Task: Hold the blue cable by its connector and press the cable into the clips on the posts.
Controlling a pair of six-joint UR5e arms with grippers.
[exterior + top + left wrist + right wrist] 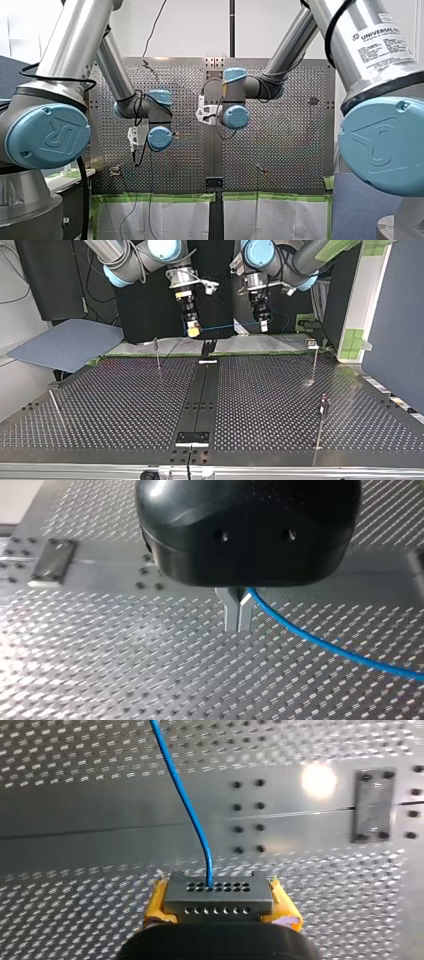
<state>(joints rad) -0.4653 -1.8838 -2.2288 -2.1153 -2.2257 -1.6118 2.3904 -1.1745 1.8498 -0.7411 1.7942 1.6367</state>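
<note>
Right gripper: my right gripper [217, 902] has its yellow pads [156, 901] pinching the grey connector [218, 893] from both sides.
Connector: it is held clear above the table [75, 920], and its face with two rows of holes points ahead of the gripper.
Blue cable: the blue cable [186, 802] leaves one hole in the connector and curves away ahead of the gripper.
Left gripper: my left gripper [239, 615] has its metal fingers [231, 611] pressed together, and the cable comes out at their root, nipped there.
Cable run: in the top view it stretches almost level between the two grippers, at about 12 o'clock from the table's middle, over the far edge.
Posts: seen from the table's middle in the top view, a thin post [158, 355] stands at 11 o'clock, a clip-topped post [314, 362] at 2 o'clock, a nearer post [321, 422] at 4 o'clock and a leaning rod [56, 407] at 9 o'clock. The cable touches none of them.
Centre strip: a black strip [202, 395] runs from 12 to 6 o'clock.
</note>
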